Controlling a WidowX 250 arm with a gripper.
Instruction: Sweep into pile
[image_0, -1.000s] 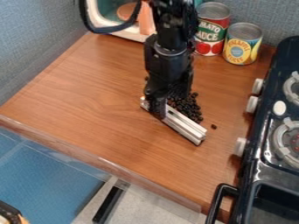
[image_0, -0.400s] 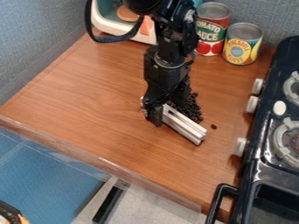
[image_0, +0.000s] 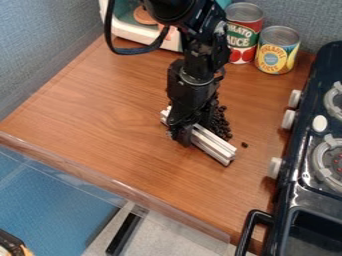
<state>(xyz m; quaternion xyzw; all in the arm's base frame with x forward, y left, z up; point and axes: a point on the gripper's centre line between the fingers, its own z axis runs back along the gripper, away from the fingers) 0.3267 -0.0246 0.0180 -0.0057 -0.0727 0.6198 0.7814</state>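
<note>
The black gripper (image_0: 182, 136) hangs low over the middle of the counter, against the silver metal bar (image_0: 214, 145). That bar lies slantwise on the wood, from upper left to lower right, with the gripper covering part of its left half. Dark beans (image_0: 219, 125) are heaped along the bar's upper right side, some of them hidden behind the gripper. A single bean (image_0: 244, 145) lies apart, to the right of the heap. Whether the gripper is closed around the bar is hard to make out.
Two cans, red (image_0: 244, 31) and yellow (image_0: 277, 50), stand at the back right. A white toy appliance (image_0: 137, 29) is at the back left. The dark stove (image_0: 280, 175) borders the counter (image_0: 100, 120) on the right.
The gripper has come down slightly at the bar. The bar and beans look unmoved.
</note>
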